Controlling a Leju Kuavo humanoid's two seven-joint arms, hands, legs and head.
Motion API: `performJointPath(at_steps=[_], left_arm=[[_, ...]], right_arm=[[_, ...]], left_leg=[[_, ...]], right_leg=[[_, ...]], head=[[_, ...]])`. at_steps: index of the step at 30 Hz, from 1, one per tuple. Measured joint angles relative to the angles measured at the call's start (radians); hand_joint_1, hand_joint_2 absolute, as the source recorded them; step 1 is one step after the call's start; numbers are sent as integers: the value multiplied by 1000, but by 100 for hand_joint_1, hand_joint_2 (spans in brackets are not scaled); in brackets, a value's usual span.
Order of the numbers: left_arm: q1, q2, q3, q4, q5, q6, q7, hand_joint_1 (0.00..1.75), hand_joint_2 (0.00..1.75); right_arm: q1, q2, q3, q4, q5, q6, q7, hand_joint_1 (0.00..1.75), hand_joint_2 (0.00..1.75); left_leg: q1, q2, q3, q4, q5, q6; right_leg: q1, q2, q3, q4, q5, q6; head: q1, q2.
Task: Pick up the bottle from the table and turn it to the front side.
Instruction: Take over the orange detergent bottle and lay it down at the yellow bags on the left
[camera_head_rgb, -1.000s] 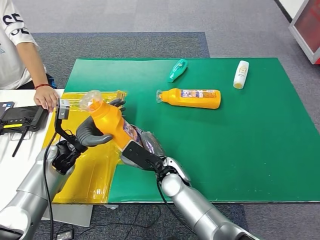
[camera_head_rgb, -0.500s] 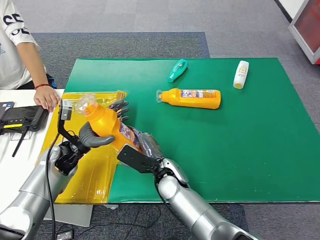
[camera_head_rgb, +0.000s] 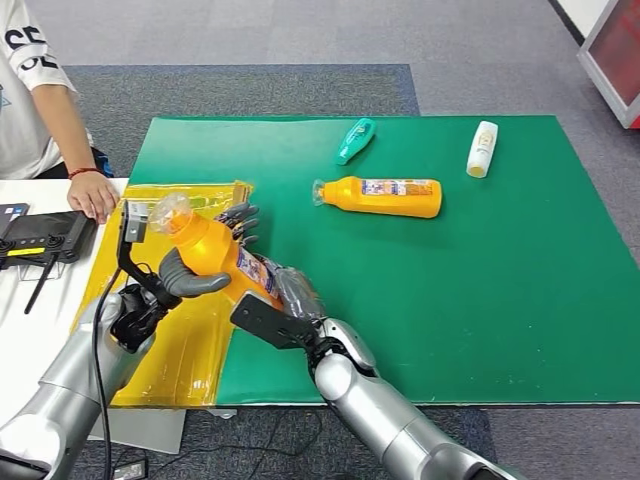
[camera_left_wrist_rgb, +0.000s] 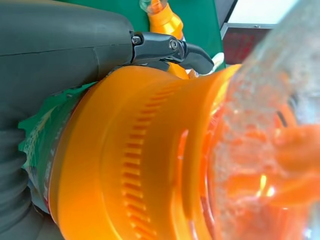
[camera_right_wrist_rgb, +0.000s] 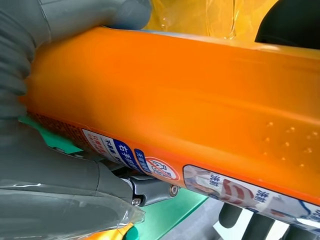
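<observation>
- Now both robot hands hold one orange bottle (camera_head_rgb: 215, 255) above the left part of the tabletop (camera_head_rgb: 490, 300), over the edge of a yellow plastic sheet (camera_head_rgb: 181, 340).
- The bottle is tilted, its clear cap (camera_head_rgb: 167, 212) pointing up and to the left, and its label (camera_head_rgb: 255, 271) on the lower part of the body.
- The left robot hand (camera_head_rgb: 192, 275) grips the bottle near the neck: the thick grey thumb lies across the front and dark fingers (camera_head_rgb: 240, 218) show behind it.
- In the left wrist view the ribbed orange shoulder (camera_left_wrist_rgb: 132, 165) and the clear cap are very close to the camera.
- The right robot hand (camera_head_rgb: 290, 290) grips the lower end of the bottle; in the right wrist view the grey thumb (camera_right_wrist_rgb: 49, 170) presses the bottle just under the label.
- A second orange bottle (camera_head_rgb: 381, 195) lies on its side on the green mat, well apart from the hands.
- A teal bottle (camera_head_rgb: 355, 140) and a white bottle (camera_head_rgb: 482, 148) lie farther back on the mat.
- A person's hand (camera_head_rgb: 92, 194) rests at the left edge, beside a black device (camera_head_rgb: 45, 235).
</observation>
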Motion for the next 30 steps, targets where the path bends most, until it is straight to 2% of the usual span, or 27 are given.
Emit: performJointPath(at_steps=[3,7,30], left_arm=[[-2,2,-1,3,-11,1,-1,0,175],[-4,5,-3,5,-38,2,-13,175,175],[-6,13,-14,6,-59,5,-38,175,175]], right_arm=[[-1,0,1,3,0,1,1,175,175],[-1,0,1,6,0,2,2,175,175],[-3,5,9,13,-1,10,2,175,175]], left_leg=[[0,0,0,0,0,0],[0,0,0,0,0,0],[0,0,0,0,0,0]], right_leg=[[0,0,0,0,0,0],[0,0,0,0,0,0],[0,0,0,0,0,0]], head=[[0,0],[0,0],[0,0]])
